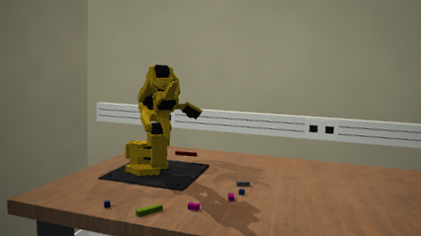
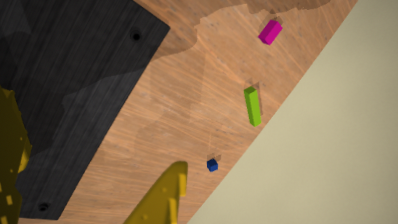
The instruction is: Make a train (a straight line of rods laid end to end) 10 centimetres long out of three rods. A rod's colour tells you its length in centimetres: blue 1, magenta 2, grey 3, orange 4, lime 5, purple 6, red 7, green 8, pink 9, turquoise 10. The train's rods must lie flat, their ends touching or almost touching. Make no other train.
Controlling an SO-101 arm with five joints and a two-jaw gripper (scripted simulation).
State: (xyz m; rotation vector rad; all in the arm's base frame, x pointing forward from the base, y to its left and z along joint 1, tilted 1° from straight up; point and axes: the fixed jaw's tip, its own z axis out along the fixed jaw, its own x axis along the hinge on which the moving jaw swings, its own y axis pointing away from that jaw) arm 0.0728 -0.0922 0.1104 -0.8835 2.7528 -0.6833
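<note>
The arm (image 1: 154, 115) stands folded upright on its black base plate (image 1: 195, 169), on the left part of the wooden table (image 1: 339, 212). The gripper (image 1: 191, 111) is high above the table, well apart from every rod. Its jaws are spread fully and they hold nothing.

No train exists yet, as far as the pictures show. All rods lie flat and separate, none touching another. The lime rod (image 1: 148, 210) lies near the front edge, with 1 blue rod (image 1: 106, 204) to its left and 1 magenta rod (image 1: 194, 206) to its right. A second magenta rod (image 1: 231, 197) lies further right, with a second blue rod (image 1: 241, 191) close beside it and the grey rod (image 1: 243, 184) just behind that. The red rod (image 1: 185, 153) lies far back, behind the base plate.

The wrist view looks down on the lime rod (image 2: 253, 106), a magenta rod (image 2: 270, 32) and a blue rod (image 2: 212, 165), all near the table edge.

I judge that the task is at its very beginning: 0 of 3 rods are placed. One possible sum is lime 5, grey 3 and magenta 2; another is red 7, magenta 2 and blue 1. All picking and lining up is left to do.
</note>
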